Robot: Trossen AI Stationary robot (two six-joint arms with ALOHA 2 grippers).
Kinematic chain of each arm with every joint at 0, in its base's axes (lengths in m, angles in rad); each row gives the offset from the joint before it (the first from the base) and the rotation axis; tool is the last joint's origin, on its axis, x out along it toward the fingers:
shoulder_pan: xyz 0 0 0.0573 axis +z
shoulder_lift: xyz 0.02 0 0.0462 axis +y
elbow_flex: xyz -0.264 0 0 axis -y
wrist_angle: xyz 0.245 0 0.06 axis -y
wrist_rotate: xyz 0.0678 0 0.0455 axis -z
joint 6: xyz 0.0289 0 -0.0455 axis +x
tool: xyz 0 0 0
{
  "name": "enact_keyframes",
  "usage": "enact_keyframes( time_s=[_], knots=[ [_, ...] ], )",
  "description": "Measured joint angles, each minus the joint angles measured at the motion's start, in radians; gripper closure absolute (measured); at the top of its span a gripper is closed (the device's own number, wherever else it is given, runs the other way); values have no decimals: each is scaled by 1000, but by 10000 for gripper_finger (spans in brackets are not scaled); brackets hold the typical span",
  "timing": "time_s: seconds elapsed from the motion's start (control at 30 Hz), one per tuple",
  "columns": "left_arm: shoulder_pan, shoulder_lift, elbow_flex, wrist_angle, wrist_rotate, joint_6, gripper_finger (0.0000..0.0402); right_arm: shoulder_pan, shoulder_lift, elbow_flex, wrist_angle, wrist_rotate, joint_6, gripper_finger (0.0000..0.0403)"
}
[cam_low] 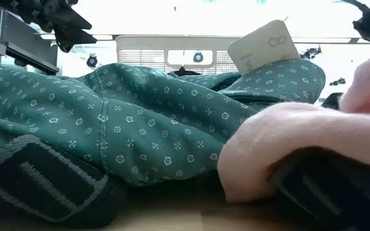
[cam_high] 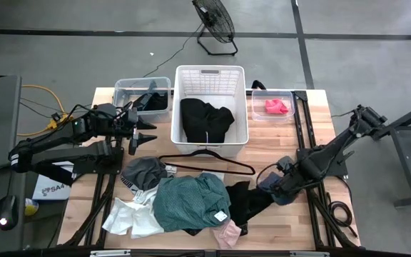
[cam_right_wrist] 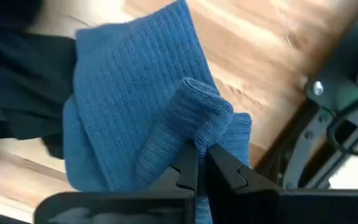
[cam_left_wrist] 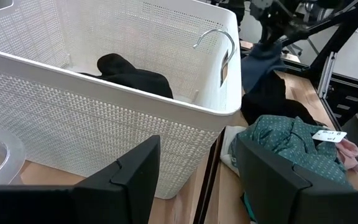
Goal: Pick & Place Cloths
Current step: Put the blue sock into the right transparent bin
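A pile of cloths lies on the near half of the table: a teal-green one (cam_high: pixel 191 203), a grey one (cam_high: pixel 143 171), a white one (cam_high: pixel 130 218), a pink one (cam_high: pixel 227 232) and a black one (cam_high: pixel 245 200). A navy blue knit cloth (cam_right_wrist: pixel 129 99) hangs at the pile's right end, and my right gripper (cam_right_wrist: pixel 199 152) is shut on it, pointing down. Another black cloth (cam_high: pixel 204 118) lies in the white basket (cam_high: pixel 210 75). My left gripper (cam_high: pixel 145 135) hangs open in the air left of the basket, with nothing between its fingers. My right gripper pinches a raised fold (cam_right_wrist: pixel 197 118) of the navy blue cloth between its two fingertips (cam_right_wrist: pixel 225 165), coming from above and pointing down. The fold holds several layers. The cloth's remaining part hangs above the wooden table beside the black cloth.
A thin black wire hanger (cam_high: pixel 205 163) lies between the basket and the pile. A clear bin (cam_high: pixel 123 89) stands left of the basket, and another clear bin (cam_high: pixel 259 96) with a red-pink cloth (cam_high: pixel 277 107) stands right of it. Dark frame rails (cam_high: pixel 300 135) run along the table's right side.
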Motion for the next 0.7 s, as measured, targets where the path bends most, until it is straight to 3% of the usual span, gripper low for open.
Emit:
enact_keyframes(
  time_s=[0.33, 0.5, 0.7],
  knots=[
    [0, 0, 0, 0, 0, 0, 199, 0, 100, 0, 6, -89, 7, 394],
    [0, 0, 0, -1, 0, 0, 199, 0, 89, 0, -1, -13, 10, 368],
    [0, 0, 0, -1, 0, 3, 199, -3, 60, 0, 0, 109, 57, 305]
  ],
)
